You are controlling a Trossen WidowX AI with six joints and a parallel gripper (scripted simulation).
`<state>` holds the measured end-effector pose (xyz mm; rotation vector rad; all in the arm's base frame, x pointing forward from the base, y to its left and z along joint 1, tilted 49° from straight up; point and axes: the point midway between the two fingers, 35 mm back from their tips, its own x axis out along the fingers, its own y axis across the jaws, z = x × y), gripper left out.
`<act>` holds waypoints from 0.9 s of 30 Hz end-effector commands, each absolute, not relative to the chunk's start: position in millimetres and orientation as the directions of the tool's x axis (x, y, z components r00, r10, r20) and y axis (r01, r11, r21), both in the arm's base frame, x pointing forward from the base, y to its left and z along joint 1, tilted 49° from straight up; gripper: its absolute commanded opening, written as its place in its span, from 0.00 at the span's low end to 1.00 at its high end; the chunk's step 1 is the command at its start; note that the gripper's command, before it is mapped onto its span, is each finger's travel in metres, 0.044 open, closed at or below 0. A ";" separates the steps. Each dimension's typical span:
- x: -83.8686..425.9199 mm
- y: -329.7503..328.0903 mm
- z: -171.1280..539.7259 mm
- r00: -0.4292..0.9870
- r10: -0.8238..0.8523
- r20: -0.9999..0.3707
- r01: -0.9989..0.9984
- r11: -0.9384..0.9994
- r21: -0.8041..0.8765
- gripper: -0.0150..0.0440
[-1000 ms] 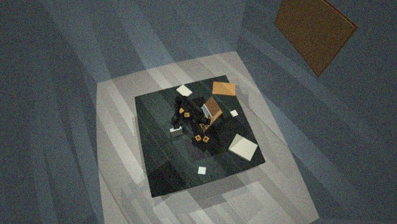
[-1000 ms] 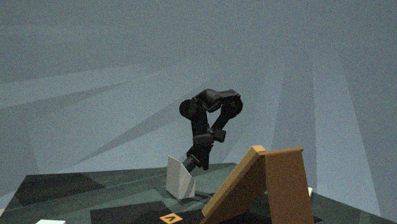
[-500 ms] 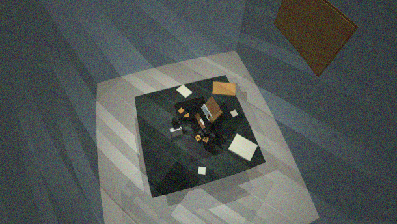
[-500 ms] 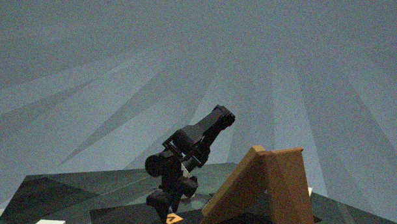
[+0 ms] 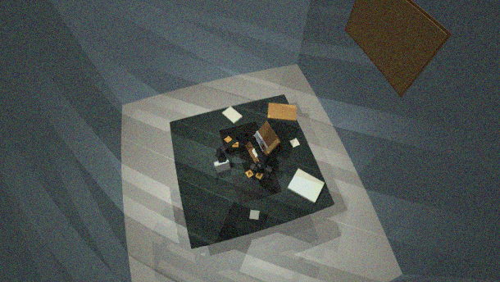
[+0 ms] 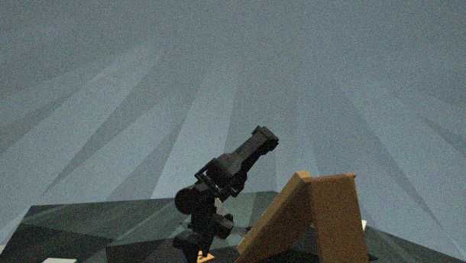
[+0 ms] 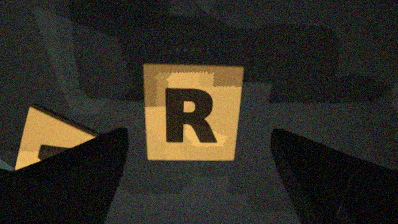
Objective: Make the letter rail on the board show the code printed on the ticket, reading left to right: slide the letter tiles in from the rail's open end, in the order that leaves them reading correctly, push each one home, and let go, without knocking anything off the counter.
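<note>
My gripper (image 5: 261, 168) (image 6: 199, 255) (image 7: 200, 137) is open, with nothing held. In the wrist view the R tile (image 7: 190, 117) lies flat and upright-reading, ahead of and between the spread fingertips. Another tile (image 7: 47, 132) lies to its left, turned and partly hidden by the left finger. Two more tiles, one here (image 5: 228, 139) and one here (image 5: 235, 144), lie left of the board (image 5: 270, 136) (image 6: 279, 225). The sloped board bears the pale rail (image 5: 261, 140) and the white ticket (image 5: 254, 152). The arm covers part of the board; the code and the rail's contents are not readable.
An orange block (image 5: 282, 111) is behind the board. A large white block (image 5: 306, 185) is at the right and a small one (image 5: 295, 143) above it. Other pale blocks lie at the back (image 5: 232, 115) and front (image 5: 254, 215). A grey wedge (image 5: 222, 166) stands by the arm base.
</note>
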<state>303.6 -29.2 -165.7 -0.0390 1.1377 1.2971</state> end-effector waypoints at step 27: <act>295.8 -5.4 -185.4 -0.158 0.731 -0.664 -0.753 0.347 0.560 0.79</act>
